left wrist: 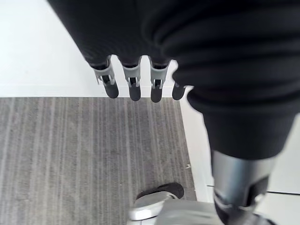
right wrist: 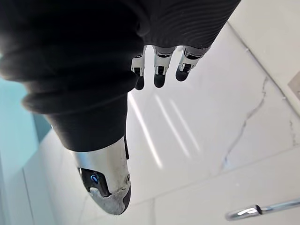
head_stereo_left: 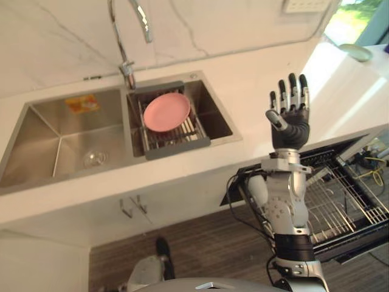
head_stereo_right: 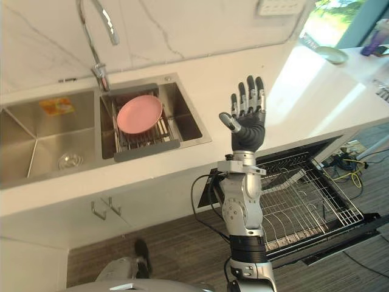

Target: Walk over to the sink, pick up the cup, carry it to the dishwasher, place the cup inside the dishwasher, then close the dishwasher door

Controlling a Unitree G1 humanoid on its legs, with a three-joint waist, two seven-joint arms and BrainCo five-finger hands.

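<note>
The left hand (left wrist: 132, 77) hangs over grey wood-grain flooring, its fingers straight and a little apart, with nothing in them. A stainless double sink (head_stereo_left: 36, 137) is set into the white countertop (head_stereo_left: 255, 79). An orange and yellow sticker (head_stereo_left: 82, 103) is stuck on the back wall of its left basin, but the print is too small to make out. On the floor of that basin, near the middle, sits the round drain strainer, well apart from both hands. A chrome gooseneck tap (head_stereo_left: 127, 36) rises behind the divider between the basins, in front of the marble wall. In the right basin, a dark grey drainer rack (head_stereo_left: 176, 146) spans front to back, and a pink plate (head_stereo_left: 166, 112) lies flat on it. Two metal handles (head_stereo_left: 134, 207) show on the white cabinet below the sink. Further right, the right hand (head_stereo_left: 290, 115) is raised upright above the counter edge, its fingers straight and spread, its palm empty. Beneath the counter, the dishwasher door (head_stereo_right: 346, 240) is folded down and the wire rack (head_stereo_right: 304, 204) is pulled out over it. A pale dish (head_stereo_left: 355, 52) rests on the far right of the counter, and a white wall plate (head_stereo_left: 301, 5) sits on the wall above.
</note>
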